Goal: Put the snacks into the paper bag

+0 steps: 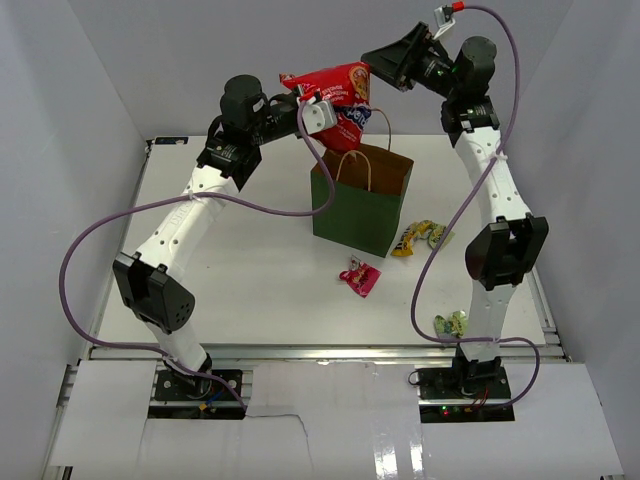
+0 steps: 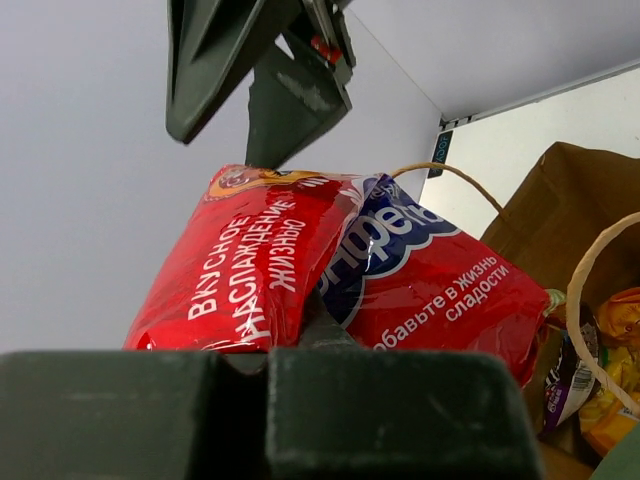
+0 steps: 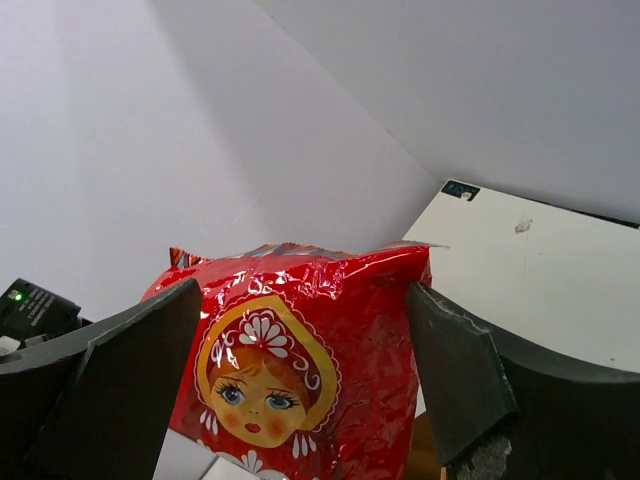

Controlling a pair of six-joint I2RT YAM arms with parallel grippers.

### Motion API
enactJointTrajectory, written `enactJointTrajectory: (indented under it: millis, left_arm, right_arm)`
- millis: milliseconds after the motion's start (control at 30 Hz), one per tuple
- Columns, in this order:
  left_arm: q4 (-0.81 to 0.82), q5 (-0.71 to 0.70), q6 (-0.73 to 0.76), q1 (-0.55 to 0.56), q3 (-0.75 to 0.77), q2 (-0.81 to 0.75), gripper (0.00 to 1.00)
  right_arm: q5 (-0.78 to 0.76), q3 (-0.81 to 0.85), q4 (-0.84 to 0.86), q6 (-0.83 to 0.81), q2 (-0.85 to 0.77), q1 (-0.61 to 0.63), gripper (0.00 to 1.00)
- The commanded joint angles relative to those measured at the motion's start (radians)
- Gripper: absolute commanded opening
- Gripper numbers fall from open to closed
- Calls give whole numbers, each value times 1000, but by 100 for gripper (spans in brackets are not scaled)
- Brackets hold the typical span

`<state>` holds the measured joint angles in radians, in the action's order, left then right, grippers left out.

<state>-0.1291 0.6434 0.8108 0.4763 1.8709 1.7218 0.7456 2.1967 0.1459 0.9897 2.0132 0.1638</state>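
My left gripper [image 1: 328,110] is clamped shut around the middle of a large red snack bag [image 1: 335,88], holding it in the air just above the open mouth of the paper bag [image 1: 355,210]. The red bag is crinkly foil with white lettering, a blue logo, and a painted doll face near its top.

My right gripper [image 3: 305,300] reaches in from the far right. Its jaws are spread wide, one on each side of the red bag's upper edge. I cannot tell whether they are pressing on the foil.

The paper bag stands upright near the middle of the white table [image 1: 250,270]. It is dark green outside and brown inside, with thin brown loop handles. My left wrist view looks into it and shows orange-yellow packets [image 2: 612,335] and a purple wrapper [image 2: 565,385] lying inside.

Other snacks lie on the table. A yellow candy pack [image 1: 404,242] and a light-green wrapper [image 1: 438,235] are just right of the paper bag. A pink wrapper [image 1: 360,277] lies in front of it, and a second light-green wrapper [image 1: 452,323] sits near my right arm's base.
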Motion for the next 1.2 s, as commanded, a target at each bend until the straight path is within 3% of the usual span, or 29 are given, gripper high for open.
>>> enactJointTrajectory:
  millis: [0,467,633,733,767,967,1133,1167]
  left_arm:
    - [187,39,-5,4,25,-110,0]
    - [204,56,-33,4,42,-87,0]
    - [195,61,-39,4,48,-74,0]
    - [194,58,-42,4,48,-65,0]
    - [195,58,-44,4,48,-59,0]
    - [186,38,-47,2,48,-42,0]
    - [204,33,-67,-7,27,-42,0]
    - [209,32,-74,-10,17,-42,0]
  right_arm:
    - [-66,38,41,43,18,8,89]
    - [-69,-83,57,76,10,14,88]
    - [-46,-83,139,109,22,16,84]
    - [-29,-95,175,135,16,16,74]
    - [-26,-100,194,144,15,16,65]
    - [-2,-152,260,171,-11,5,37]
    - [20,-175,308,196,-34,-15,25]
    - [24,-179,320,199,-39,-21,15]
